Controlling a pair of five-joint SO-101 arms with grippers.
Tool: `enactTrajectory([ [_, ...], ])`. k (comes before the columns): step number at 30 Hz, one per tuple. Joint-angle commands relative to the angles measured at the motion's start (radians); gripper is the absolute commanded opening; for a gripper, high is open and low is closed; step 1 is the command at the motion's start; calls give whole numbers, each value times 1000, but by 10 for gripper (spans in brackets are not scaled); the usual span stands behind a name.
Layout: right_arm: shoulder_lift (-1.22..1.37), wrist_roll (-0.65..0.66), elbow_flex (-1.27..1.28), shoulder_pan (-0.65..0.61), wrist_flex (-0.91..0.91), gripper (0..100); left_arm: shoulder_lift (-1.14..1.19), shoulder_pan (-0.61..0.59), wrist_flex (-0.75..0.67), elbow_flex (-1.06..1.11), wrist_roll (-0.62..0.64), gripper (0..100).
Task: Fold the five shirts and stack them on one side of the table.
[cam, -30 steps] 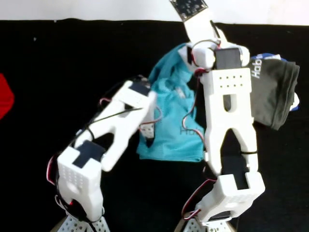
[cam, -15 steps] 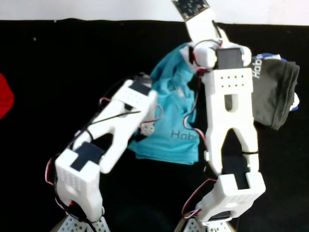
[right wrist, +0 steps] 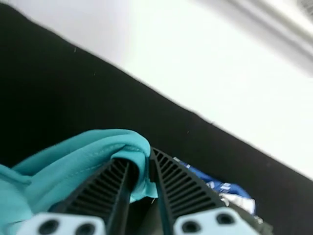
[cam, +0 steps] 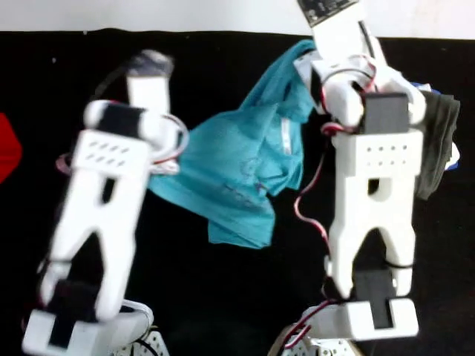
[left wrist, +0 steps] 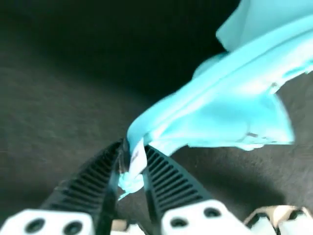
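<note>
Right now my left gripper (left wrist: 131,147) is pinched fully closed on one edge of the teal shirt (cam: 237,174), with a small white label (left wrist: 136,155) caught between the ribbed fingers (left wrist: 168,176) along with the cloth. My right gripper (right wrist: 139,159) is likewise closed tight, biting a rolled fold of the same shirt's edge. The shirt is slung between my two grippers, bunched and creased, with its lower corner drooping toward the black table (cam: 223,297); I cannot tell whether that corner touches the surface. The folded stack (cam: 439,141) of dark shirts lies just beside my right arm, so my right gripper holds its end of the shirt near the stack, while my left gripper holds the other end well apart from the stack. A red shirt (cam: 7,144) lies farthest from the stack, beyond my left arm.
</note>
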Motion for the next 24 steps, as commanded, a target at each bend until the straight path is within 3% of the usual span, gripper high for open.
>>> enactTrajectory([
  [1, -64, -12, -39, -10, -13, 5, -130, -24, 23, -48, -20, 8],
  [6, -10, -12, 51, -41, 8, 5, -96, -31, 2, 125, -21, 8],
  [13, 147, -11, 219, -136, -13, 5, 81, -133, -287, 415, -23, 8],
  [18, 242, -12, 236, -139, -59, 5, 268, -137, -431, 466, -17, 15],
  [24, 243, -9, 237, -131, -61, 5, 412, -165, -434, 410, -17, 190],
])
